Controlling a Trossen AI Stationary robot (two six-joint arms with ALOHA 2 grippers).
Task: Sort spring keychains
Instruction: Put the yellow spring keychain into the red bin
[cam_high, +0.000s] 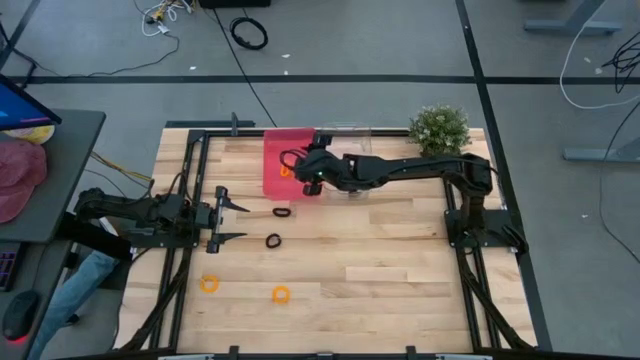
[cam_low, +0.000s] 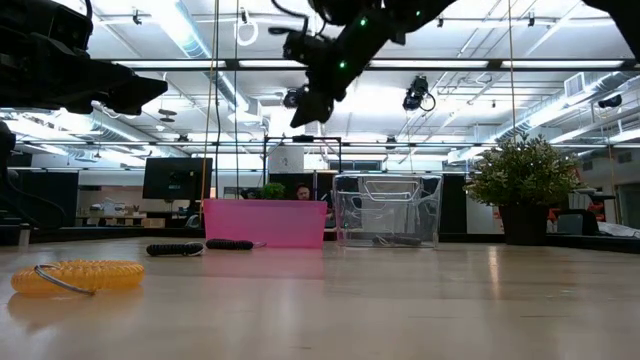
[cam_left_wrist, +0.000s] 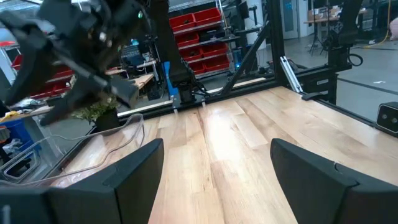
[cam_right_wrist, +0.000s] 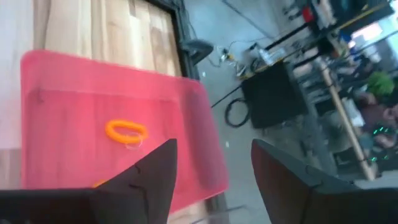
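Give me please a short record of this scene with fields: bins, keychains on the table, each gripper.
bins: pink bin holding an orange keychain; clear bin beside it
keychains on table: two orange, two black
right gripper: open, above the pink bin, nothing held
left gripper: open, waiting at the table's left side

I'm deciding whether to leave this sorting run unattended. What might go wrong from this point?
The right gripper hangs open over the pink bin, where an orange keychain already lies; withdrawing low might clip the bin's wall. Two black keychains lie near the open left gripper, so a reach for one may nudge the other. The two orange keychains on the table lie far from the right arm's side.
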